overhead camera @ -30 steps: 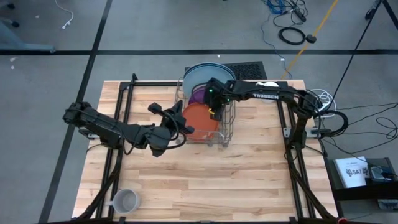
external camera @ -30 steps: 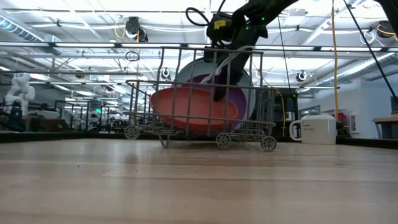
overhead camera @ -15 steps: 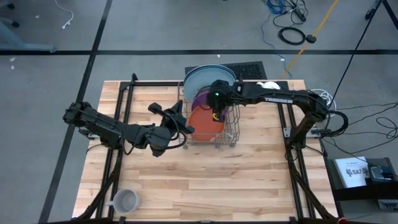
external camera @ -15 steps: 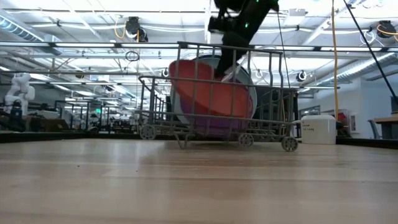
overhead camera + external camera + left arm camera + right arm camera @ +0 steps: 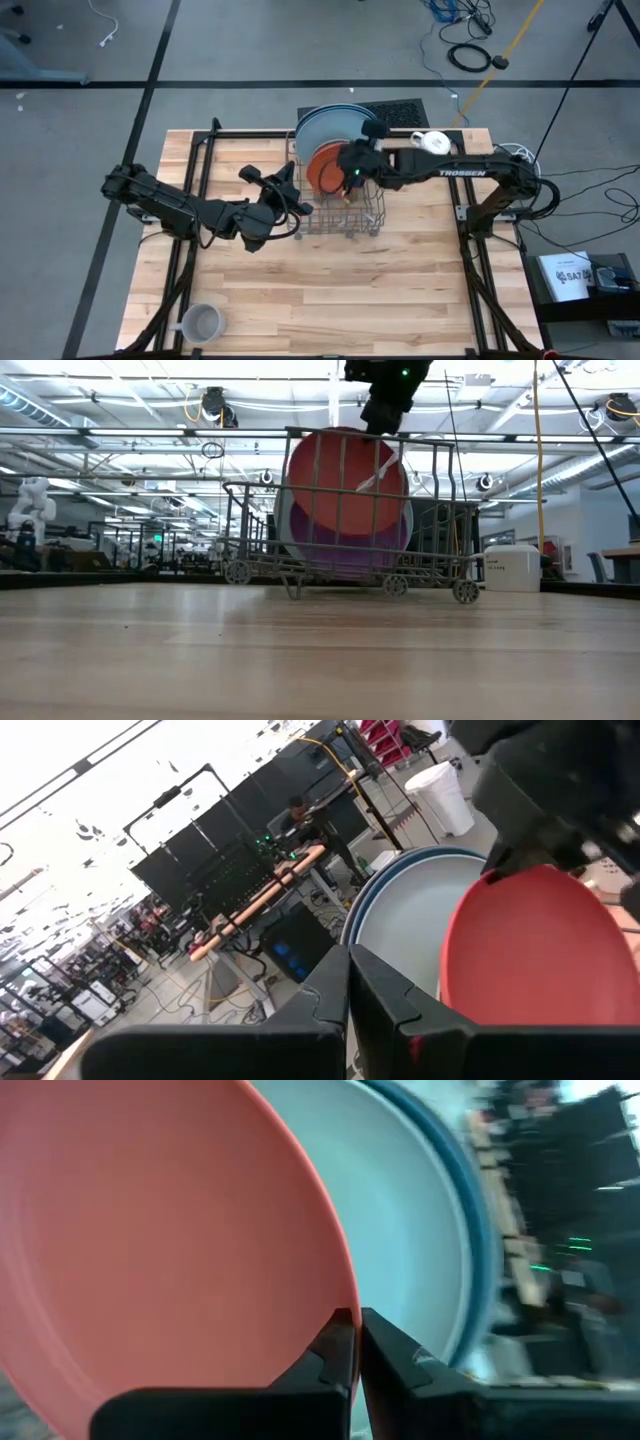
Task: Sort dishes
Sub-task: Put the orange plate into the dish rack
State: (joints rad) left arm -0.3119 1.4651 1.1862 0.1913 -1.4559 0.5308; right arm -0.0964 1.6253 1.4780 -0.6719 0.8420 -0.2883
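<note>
The wooden table (image 5: 330, 280) is pale butcher-block, planks running side to side, and the wire rack (image 5: 335, 195) sits near its far edge, about the middle. The rack is thin metal rod, open grid walls, little wheel-like feet showing in the low view.

Inside it the plates stand on edge. The big light blue plate (image 5: 330, 125) leans at the far end of the rack, a dark blue plate (image 5: 372, 895) just behind it, both round, smooth and glazed-looking. In front of them sits the purple plate (image 5: 345, 555), and nearest the camera in the low view is the orange plate (image 5: 340, 485), a matte coral disc standing nearly upright, its top rim about level with the rack's top rail.

The right gripper (image 5: 350, 172) is over the rack, fingers drawn fully together, right at the orange plate's rim (image 5: 345, 1315); from the wrist view the fingertips meet at the edge, but I cannot tell whether they truly pinch it. To my eye the step is seating that orange plate in its slot. Done well, that means keeping it vertical, easing it straight down between the wires and not knocking the purple one behind.

The left gripper (image 5: 283, 185) waits just beside the rack's left wall, fingers pressed together, holding nothing.

Smaller pieces: a white mug (image 5: 432, 142) at the far right edge of the table, and a grey mug (image 5: 200, 322) by the near left corner.
</note>
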